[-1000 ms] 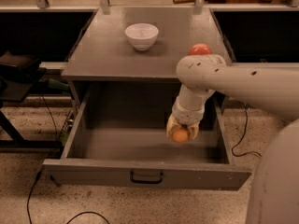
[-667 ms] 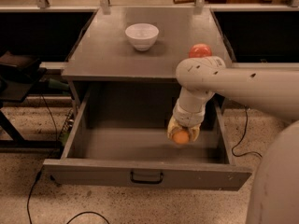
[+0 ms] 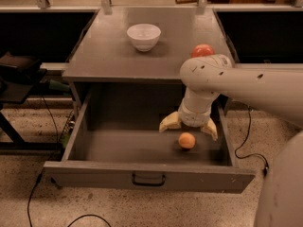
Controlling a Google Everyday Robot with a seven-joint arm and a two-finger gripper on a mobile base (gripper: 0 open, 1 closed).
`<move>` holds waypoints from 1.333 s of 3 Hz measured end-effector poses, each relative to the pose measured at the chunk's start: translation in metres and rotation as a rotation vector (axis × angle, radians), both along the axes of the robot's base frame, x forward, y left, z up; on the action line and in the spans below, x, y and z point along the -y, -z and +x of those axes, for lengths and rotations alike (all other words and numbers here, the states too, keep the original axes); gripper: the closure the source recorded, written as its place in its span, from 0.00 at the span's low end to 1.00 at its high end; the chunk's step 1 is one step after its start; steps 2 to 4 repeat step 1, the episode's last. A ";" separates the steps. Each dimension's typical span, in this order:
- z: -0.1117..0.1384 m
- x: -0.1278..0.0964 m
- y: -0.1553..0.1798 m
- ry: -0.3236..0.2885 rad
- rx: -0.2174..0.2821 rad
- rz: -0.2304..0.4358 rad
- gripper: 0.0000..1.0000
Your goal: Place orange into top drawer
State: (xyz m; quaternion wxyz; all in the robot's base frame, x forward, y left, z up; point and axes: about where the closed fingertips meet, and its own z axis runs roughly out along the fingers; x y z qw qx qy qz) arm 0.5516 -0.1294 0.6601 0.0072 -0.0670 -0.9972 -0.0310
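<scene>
Grey cabinet [image 3: 118, 60] with its top drawer [image 3: 94, 174] pulled wide open, and the gripper [image 3: 188, 129] hangs low inside it, toward the right wall, fingers spread and gripping nothing. The orange [image 3: 187, 140] sits on the drawer floor just under and in front of the gripper, not touching it far as I can tell. Placing looks basically done; only lifting the arm clear is left.

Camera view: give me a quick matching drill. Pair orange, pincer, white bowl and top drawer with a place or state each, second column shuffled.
Things:
1. orange
2. pincer
3. white bowl
4. top drawer

Places or states:
A. pulled out
B. on the cabinet top
C. loose inside the drawer, gripped by nothing
D. open, just above the orange

Pairs: 1-C, 2-D, 3-B, 4-A.
</scene>
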 end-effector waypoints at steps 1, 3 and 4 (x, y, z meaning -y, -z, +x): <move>0.000 0.000 0.000 0.000 0.000 0.000 0.00; 0.000 0.000 0.000 0.000 0.000 0.000 0.00; 0.000 0.000 0.000 0.000 0.000 0.000 0.00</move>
